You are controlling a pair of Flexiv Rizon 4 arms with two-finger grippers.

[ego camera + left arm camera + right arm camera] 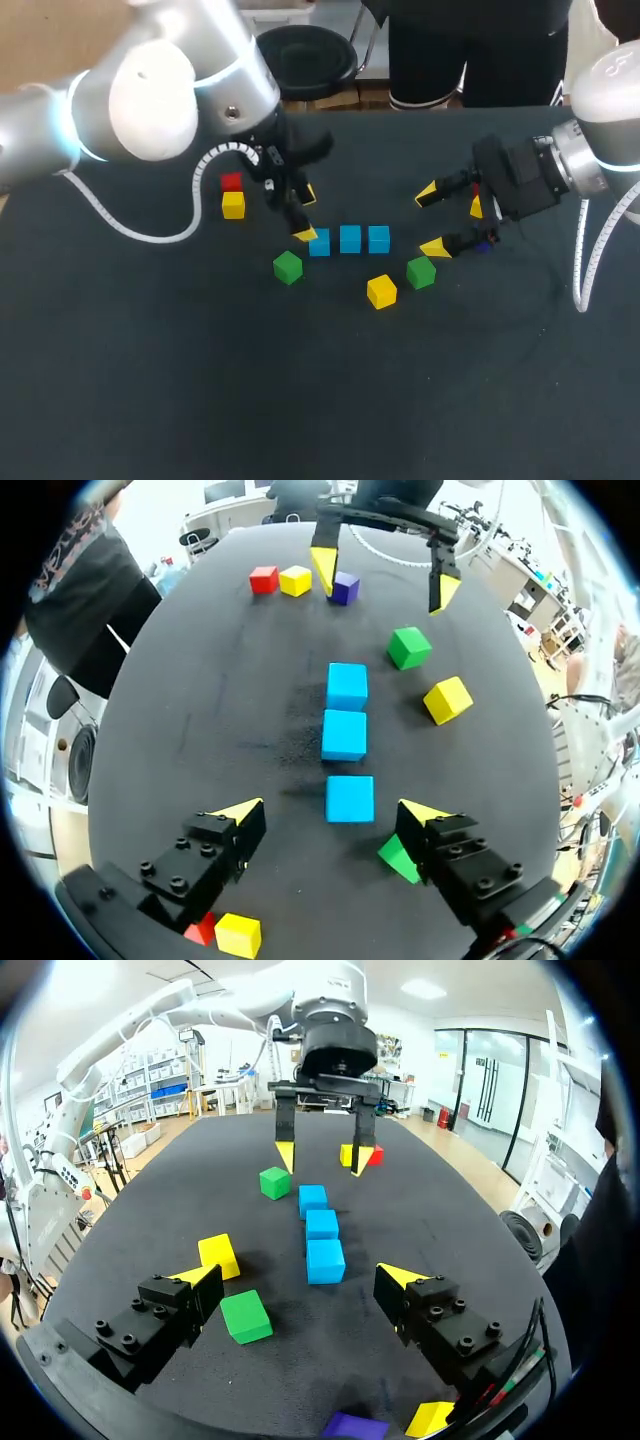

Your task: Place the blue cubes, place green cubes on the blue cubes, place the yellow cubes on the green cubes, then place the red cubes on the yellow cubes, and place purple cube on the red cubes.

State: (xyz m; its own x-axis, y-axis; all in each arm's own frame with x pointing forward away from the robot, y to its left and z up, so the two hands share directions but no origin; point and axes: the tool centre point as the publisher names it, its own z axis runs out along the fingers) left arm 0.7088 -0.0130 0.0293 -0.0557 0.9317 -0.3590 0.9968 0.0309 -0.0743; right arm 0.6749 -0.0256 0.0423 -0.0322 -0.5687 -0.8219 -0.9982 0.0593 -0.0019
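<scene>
Where my left arm comes in over the black table (140,400), the left red cube (231,182) and the left yellow cube (233,205) sit touching each other. Next hangs the left gripper (306,213), fingers spread apart and holding nothing. In its wrist view the nearest blue cube (350,799) shows between the two yellow tips, with a gap on either side. The left green cube (287,267) lies near that gripper, on the side toward the robot. The three blue cubes (349,238) stand close together in one straight line across the middle of the table, with nothing on top of them. The middle yellow cube (381,291) lies loose, nearer the robot than the row's right end, and the right green cube (421,272) is just beside it. The right gripper (430,220) hangs past the row's right end, fingers wide apart and empty, one tip near the right green cube. Under my right arm, the purple cube (345,587) sits close to one right finger, with the right yellow cube (295,580) and the right red cube (264,579) touching each other just beyond it.
</scene>
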